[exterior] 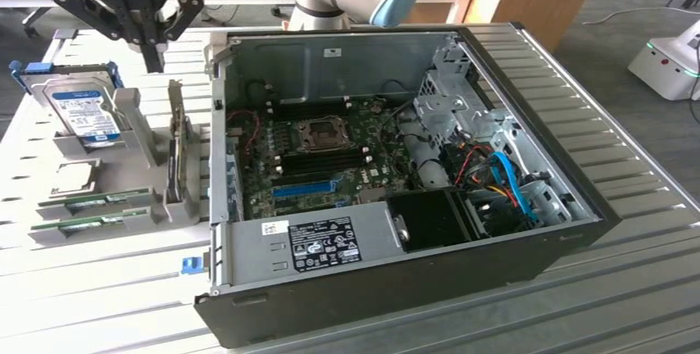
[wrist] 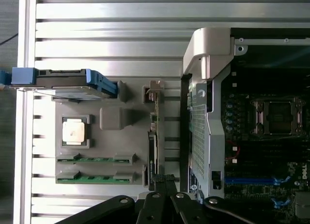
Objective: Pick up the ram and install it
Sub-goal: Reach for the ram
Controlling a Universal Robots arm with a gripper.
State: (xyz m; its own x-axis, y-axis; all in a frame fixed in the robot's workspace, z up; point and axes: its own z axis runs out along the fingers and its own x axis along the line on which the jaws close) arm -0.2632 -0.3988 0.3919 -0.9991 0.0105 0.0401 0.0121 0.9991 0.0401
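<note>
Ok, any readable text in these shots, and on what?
"ROBOTIQ": on the body of the tool.
"DELL": on the motherboard, lying sideways in the wrist view.
Too small to read: the hard drive label and the white sticker on the case.

You have open air straight above the two ram sticks (exterior: 97, 202), which stand on edge in the grey holder (exterior: 55, 236). An upright card (exterior: 177, 149) stands just beside them, between them and the computer case (exterior: 219, 165) wall, and the hard drive (exterior: 88, 112) rises at the holder's other end. Inside the case the motherboard (exterior: 328, 157) lies uncovered; cables (exterior: 509, 182) crowd the exterior view's right.
</note>
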